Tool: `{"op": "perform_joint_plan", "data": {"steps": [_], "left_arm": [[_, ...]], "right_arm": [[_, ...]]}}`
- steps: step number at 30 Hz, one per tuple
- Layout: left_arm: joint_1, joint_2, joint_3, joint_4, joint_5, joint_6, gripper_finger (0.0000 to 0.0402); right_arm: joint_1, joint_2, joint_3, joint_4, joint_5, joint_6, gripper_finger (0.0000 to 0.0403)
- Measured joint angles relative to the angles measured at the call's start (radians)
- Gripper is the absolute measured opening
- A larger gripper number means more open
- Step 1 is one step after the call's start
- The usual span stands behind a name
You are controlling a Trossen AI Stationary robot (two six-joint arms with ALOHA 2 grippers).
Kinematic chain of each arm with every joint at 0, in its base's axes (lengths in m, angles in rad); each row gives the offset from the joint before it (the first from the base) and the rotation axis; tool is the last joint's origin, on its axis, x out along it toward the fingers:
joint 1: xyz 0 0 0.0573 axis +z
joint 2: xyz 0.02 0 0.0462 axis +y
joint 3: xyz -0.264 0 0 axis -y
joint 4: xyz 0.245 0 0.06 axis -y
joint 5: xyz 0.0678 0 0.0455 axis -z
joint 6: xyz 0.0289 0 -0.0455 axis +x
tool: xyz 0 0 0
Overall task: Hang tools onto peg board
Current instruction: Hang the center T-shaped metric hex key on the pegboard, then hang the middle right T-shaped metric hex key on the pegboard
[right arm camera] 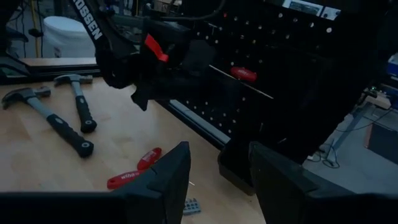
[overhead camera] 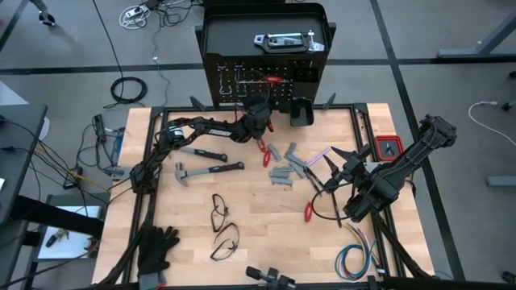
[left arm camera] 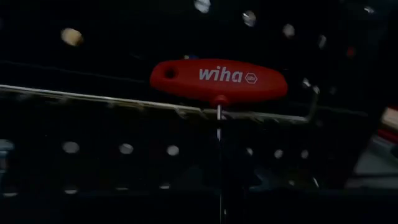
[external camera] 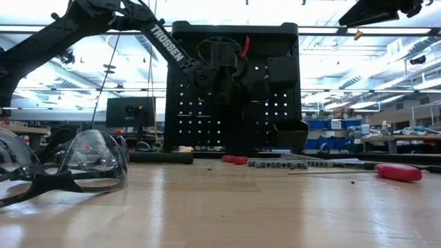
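1. Left gripper (overhead camera: 260, 113): raised against the peg board (overhead camera: 242, 44), fingers pressed together. A red tab shows at its wrist in the low and right wrist views; whether it pinches anything cannot be told.
2. Red T-handle driver (left arm camera: 219, 79): straight ahead of the left gripper, its handle resting across a long silver hook (left arm camera: 112, 102), shaft hanging down. This tool appears already hung.
3. Step in hand, as judged: finishing one hanging at the board; the arm seems close to the hook.
4. Right gripper (overhead camera: 339, 171): over the table, well to the side of the left one, fingers spread with nothing between them.
5. Remaining tools: two hammers (overhead camera: 211, 168) lie behind and below the left gripper; grey metal pieces (overhead camera: 280, 171) and red-handled drivers (overhead camera: 264, 151) lie between the two grippers.
6. Next move, as judged: draw the left gripper straight back from the board without snagging the hook, then lower it to a tool on the table.
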Motion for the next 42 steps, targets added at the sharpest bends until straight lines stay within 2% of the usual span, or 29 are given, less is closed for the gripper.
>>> {"op": "perform_joint_plan", "data": {"steps": [5, 15, 19, 25, 32, 39, 42], "left_arm": [[0.005, 0.000, 0.000, 0.009, 0.018, 0.009, 0.0000], [0.036, -0.001, 0.000, -0.081, 0.119, -0.142, 0.0005], [0.037, -0.001, 0.000, -0.089, 0.130, -0.142, 0.0033], [0.035, -0.001, 0.000, -0.105, 0.161, -0.138, 0.0102], [0.005, -0.001, 0.000, -0.195, 0.166, -0.134, 0.0172], [-0.061, -0.010, 0.000, -0.337, 0.165, -0.106, 0.0199], [-0.101, -0.038, 0.000, -0.452, 0.212, -0.062, 0.0199]], "right_arm": [[0.001, 0.000, 0.000, 0.001, -0.001, -0.001, 0.0170], [0.001, 0.000, 0.000, 0.006, -0.002, -0.002, 0.0170], [0.001, 0.000, 0.000, 0.006, -0.001, -0.003, 0.0170], [0.001, 0.000, 0.000, 0.006, -0.002, -0.003, 0.0170], [0.014, 0.000, 0.000, 0.004, -0.017, -0.001, 0.0170], [0.036, 0.000, 0.000, 0.003, -0.038, 0.000, 0.0170], [0.041, -0.002, 0.000, 0.003, -0.057, 0.001, 0.0170]]}}
